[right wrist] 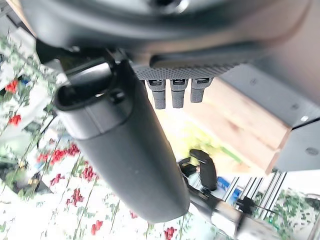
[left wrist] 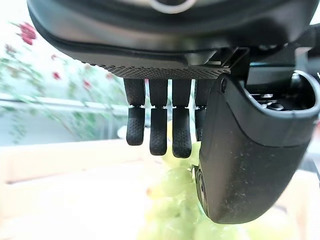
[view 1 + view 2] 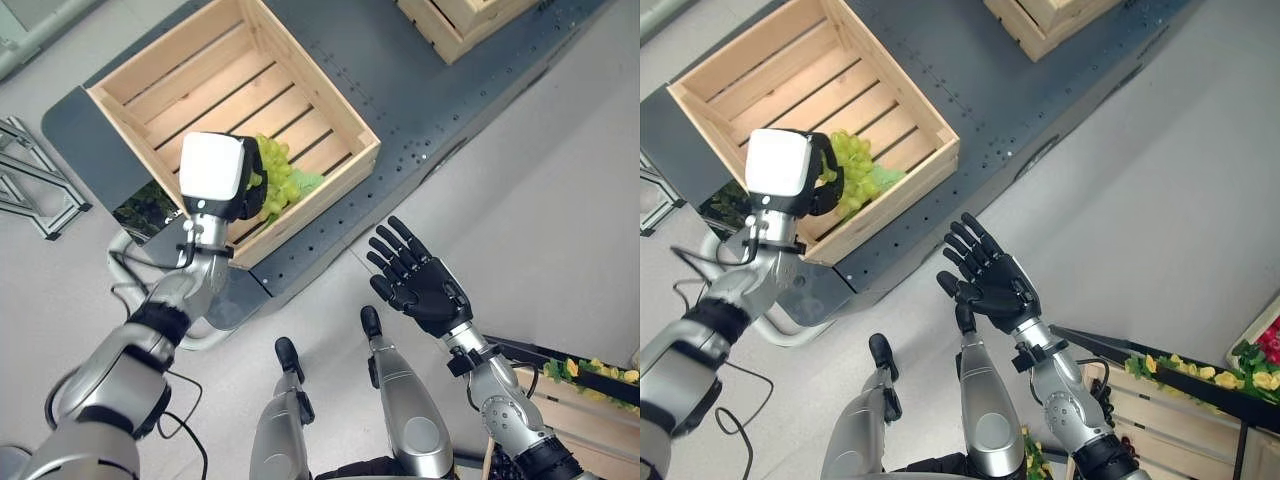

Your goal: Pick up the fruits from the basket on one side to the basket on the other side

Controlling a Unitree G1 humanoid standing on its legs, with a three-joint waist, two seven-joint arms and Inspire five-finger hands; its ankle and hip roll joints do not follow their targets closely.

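Grapes: green bunch lying in the near corner of the wooden crate, centre-left of the left eye view, resting on the slatted floor against the front wall; a green leaf shows beside it.
Crate position: sits on the dark grey platform, upper left of frame; a second wooden crate is at the top edge, upper right, well apart.
Step in hand: reach/grasp phase at the source crate, judging by the left hand over the fruit; nothing lifted yet as far as I can tell.
Left hand: comes in from lower left, wrist bent down into the crate, white-backed camera block on top; dark fingers are at the bunch.
Left hand state: in the left wrist view the fingers and thumb are closed on the grapes, holding the bunch.
Right hand: idle, lower centre-right, palm up, fingers spread wide and straight, holding nothing, over the pale floor off the platform edge.
Next move calls for: open the left hand to let the grapes go.
Risk: soft grapes, loose bunch; a squeeze could crush or shed berries, likely.
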